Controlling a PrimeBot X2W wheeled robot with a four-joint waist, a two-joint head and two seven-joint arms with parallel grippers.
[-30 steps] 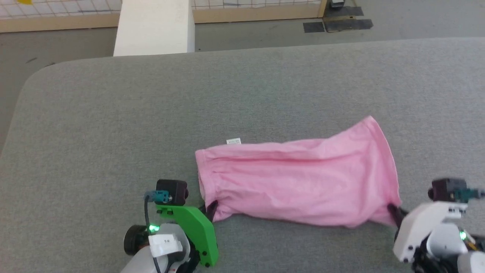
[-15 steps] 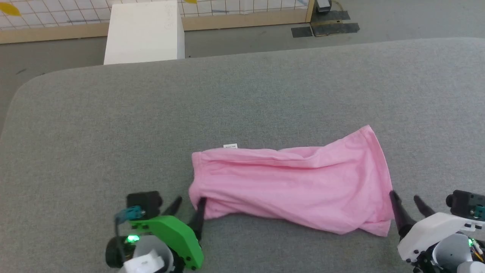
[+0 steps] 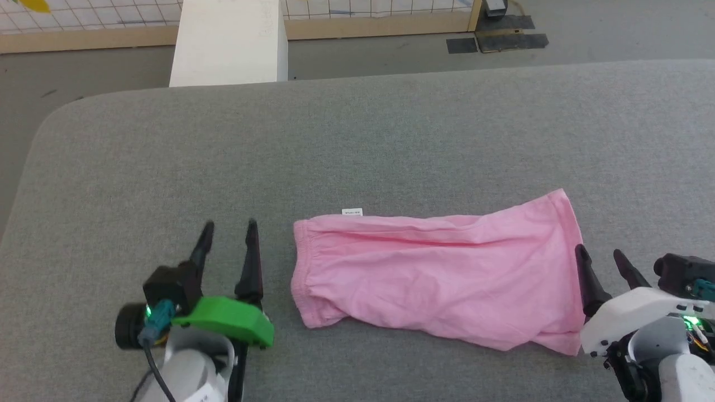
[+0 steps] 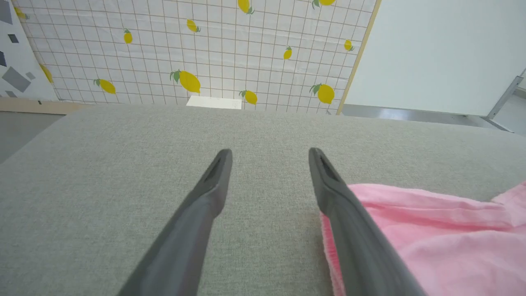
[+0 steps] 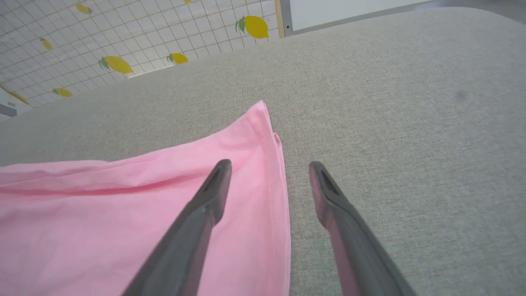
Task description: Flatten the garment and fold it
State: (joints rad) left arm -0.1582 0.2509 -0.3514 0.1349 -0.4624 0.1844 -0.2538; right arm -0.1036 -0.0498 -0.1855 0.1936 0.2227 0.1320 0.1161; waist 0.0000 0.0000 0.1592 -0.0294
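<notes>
garment [image 3: 435,279] lies spread on table [image 3: 357,139], near corners just let go: your left gripper [image 3: 229,225], right gripper [image 3: 600,251] splayed, empty. flattening not quite done; more smoothing next.

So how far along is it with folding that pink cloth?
Done: the garment lies stretched out fairly flat on the grey table, a few creases showing. In hand: nothing; the left gripper and right gripper stand open at its two ends. Left: smoothing, and seemingly all the folding.
</notes>
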